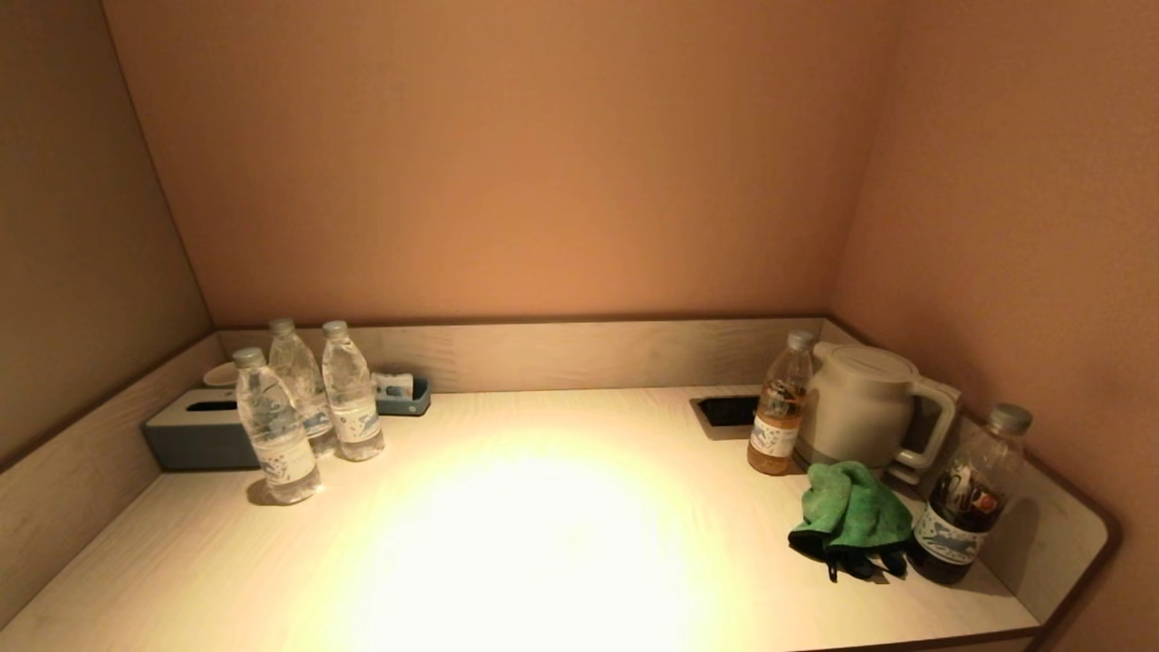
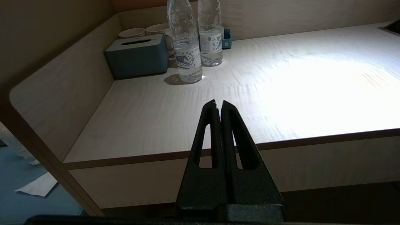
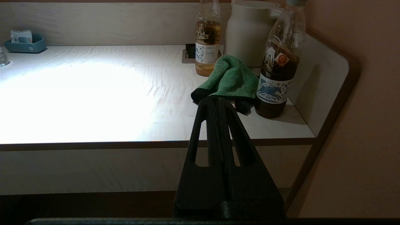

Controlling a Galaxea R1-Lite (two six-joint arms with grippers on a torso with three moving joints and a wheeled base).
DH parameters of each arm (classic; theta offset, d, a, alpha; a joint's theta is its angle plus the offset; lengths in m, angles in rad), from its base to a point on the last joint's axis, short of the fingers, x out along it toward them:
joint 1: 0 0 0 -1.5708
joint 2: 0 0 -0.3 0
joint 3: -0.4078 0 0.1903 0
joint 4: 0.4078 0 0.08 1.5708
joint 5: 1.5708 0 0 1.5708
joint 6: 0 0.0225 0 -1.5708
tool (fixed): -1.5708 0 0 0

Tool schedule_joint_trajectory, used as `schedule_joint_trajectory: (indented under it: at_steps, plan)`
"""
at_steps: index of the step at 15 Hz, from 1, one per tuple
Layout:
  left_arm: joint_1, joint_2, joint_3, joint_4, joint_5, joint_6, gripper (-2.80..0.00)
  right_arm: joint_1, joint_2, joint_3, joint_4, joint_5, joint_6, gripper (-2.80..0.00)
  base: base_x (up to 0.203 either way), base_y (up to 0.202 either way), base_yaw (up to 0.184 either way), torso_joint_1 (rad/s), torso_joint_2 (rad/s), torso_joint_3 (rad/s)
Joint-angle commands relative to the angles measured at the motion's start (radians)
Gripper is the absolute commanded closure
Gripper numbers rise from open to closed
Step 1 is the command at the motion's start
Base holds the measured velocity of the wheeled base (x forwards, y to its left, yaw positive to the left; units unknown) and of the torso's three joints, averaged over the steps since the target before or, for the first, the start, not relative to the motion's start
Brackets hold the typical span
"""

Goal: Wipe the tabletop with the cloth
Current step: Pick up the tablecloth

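A crumpled green cloth [image 1: 856, 512] with a dark edge lies on the pale wood tabletop [image 1: 543, 543] at the right, between the kettle and a dark bottle. It also shows in the right wrist view [image 3: 229, 79]. My right gripper [image 3: 217, 100] is shut and empty, held in front of the table's front edge, short of the cloth. My left gripper [image 2: 218, 103] is shut and empty, held before the front edge at the left side. Neither arm shows in the head view.
Three clear water bottles [image 1: 308, 407], a grey tissue box [image 1: 195, 435] and a small blue tray [image 1: 403, 394] stand at the back left. A tea bottle [image 1: 779, 407], white kettle [image 1: 860, 403], dark drink bottle [image 1: 969, 498] and socket recess [image 1: 724, 412] are at the right. Walls enclose three sides.
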Motion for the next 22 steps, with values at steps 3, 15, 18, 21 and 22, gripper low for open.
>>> schedule_joint_trajectory:
  at_steps: [3,15,18,21,22]
  plan:
    - [0.001,0.001,0.000,0.000,0.000,0.000,0.00,0.000,0.001,0.000,-0.001,0.001,0.000,0.00,0.000,0.000,0.000,0.000,0.00,0.000]
    - [0.001,0.001,0.000,0.000,0.000,0.001,0.00,0.000,0.002,-0.009,0.015,-0.008,-0.033,0.00,0.000,0.000,0.000,0.000,0.00,0.000]
    - [0.000,0.001,0.000,0.000,0.000,0.000,0.00,0.000,0.001,-0.067,0.106,-0.001,-0.057,0.00,0.000,0.000,0.000,0.000,0.00,0.000]
    - [0.000,0.001,0.000,0.000,0.000,0.000,0.00,0.000,0.045,-0.203,0.192,0.045,-0.069,0.00,0.000,0.000,0.000,0.000,0.00,0.000]
    - [0.001,0.001,0.000,0.000,0.000,0.001,0.00,0.000,0.103,-0.255,0.206,0.065,-0.070,0.00,0.000,0.000,0.000,0.000,0.00,0.000]
